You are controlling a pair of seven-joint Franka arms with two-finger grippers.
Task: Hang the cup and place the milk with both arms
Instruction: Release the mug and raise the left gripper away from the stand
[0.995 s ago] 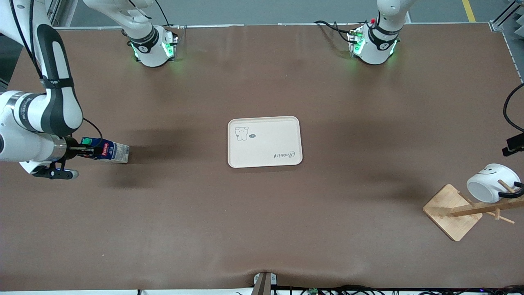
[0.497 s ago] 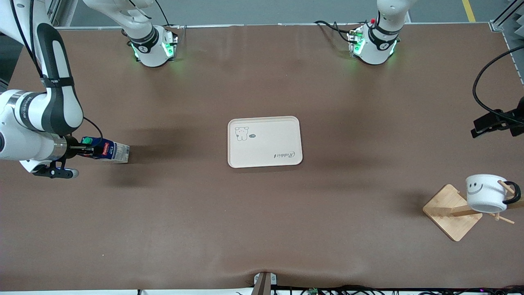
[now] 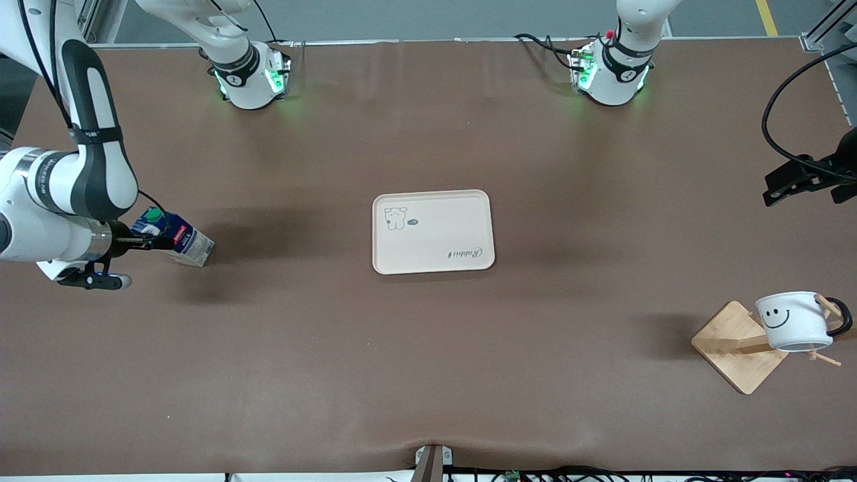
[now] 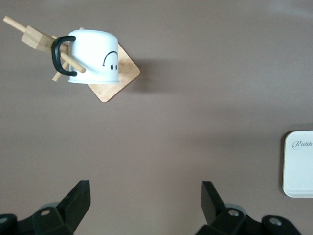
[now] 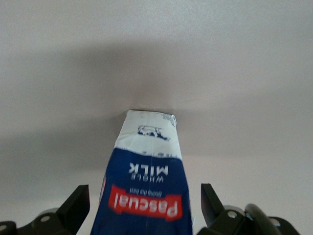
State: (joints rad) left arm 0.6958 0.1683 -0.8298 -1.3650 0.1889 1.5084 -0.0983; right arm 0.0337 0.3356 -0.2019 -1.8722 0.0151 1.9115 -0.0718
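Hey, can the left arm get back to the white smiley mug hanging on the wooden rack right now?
Probably yes: the left gripper is open and holds nothing, and only bare brown table lies between it and the white smiley mug on the wooden rack.

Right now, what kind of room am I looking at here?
Probably a robotics lab test bench. Two arms are bolted to a brown-covered table, props are a tray, a milk carton and a cup hung on a wooden rack, and cables trail along the edge.

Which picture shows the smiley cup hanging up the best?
The left wrist view: the cup fills more of the picture, its black handle plainly hooked on the wooden rack's peg. The front view shows it small near the edge. The right wrist view shows only the milk.
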